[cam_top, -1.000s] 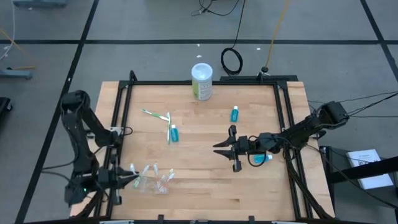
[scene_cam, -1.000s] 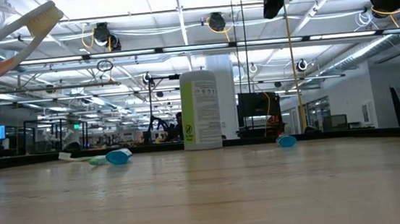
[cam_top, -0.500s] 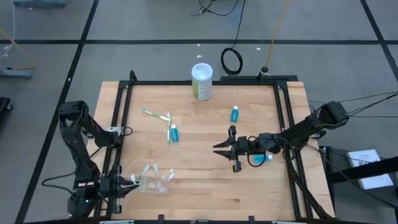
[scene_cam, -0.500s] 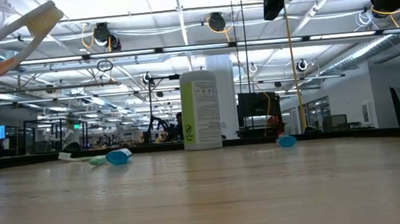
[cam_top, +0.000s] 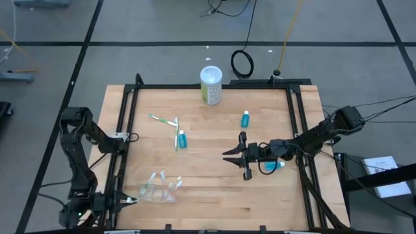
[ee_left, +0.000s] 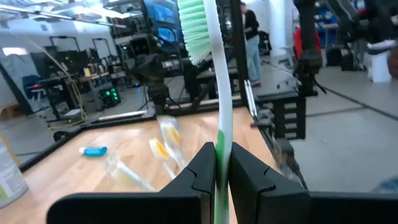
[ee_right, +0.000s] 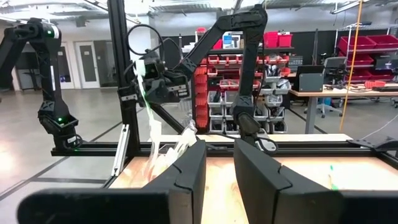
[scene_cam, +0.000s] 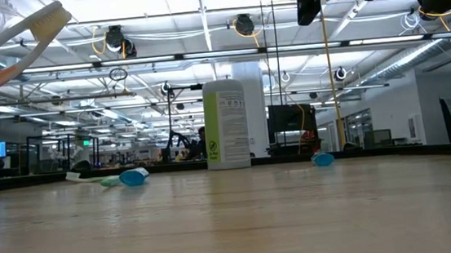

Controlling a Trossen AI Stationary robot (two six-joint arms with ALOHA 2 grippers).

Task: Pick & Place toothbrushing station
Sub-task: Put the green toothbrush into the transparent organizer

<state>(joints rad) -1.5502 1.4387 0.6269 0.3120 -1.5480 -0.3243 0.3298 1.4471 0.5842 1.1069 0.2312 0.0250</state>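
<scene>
My left gripper point(cam_top: 128, 199) is at the table's near left corner, shut on a white-and-green toothbrush point(ee_left: 219, 74). Just right of it stands the clear cup point(cam_top: 158, 188) with orange-and-white toothbrushes point(ee_left: 163, 144) in it; one of them point(scene_cam: 26, 41) leans out over its rim. Two more toothbrushes point(cam_top: 166, 122) and a teal tube point(cam_top: 182, 139) lie on the table left of centre. Another tube point(cam_top: 245, 119) lies farther back. My right gripper point(cam_top: 229, 155) hangs open over the middle of the table, holding nothing, with a third tube point(cam_top: 273, 166) below its arm. My left gripper pinches the toothbrush's handle point(ee_left: 222, 146) between its two fingers, partway down from the head. The fingers point level from the table's left side and lie across the handle. The brush is lifted clear, and its green bristle head point(ee_left: 194, 31) sticks out well beyond the fingers.
A tall white-and-green canister point(cam_top: 210, 84) stands at the middle of the far edge. A black frame rail point(cam_top: 123, 130) runs around the wooden table point(cam_top: 214, 201). A black cable coil point(cam_top: 242, 63) lies on the floor behind.
My left gripper, shut on the toothbrush, has drawn away from the cup toward the table's near left corner, sinking and rolling somewhat as it went. The cup and the other things have stayed put.
</scene>
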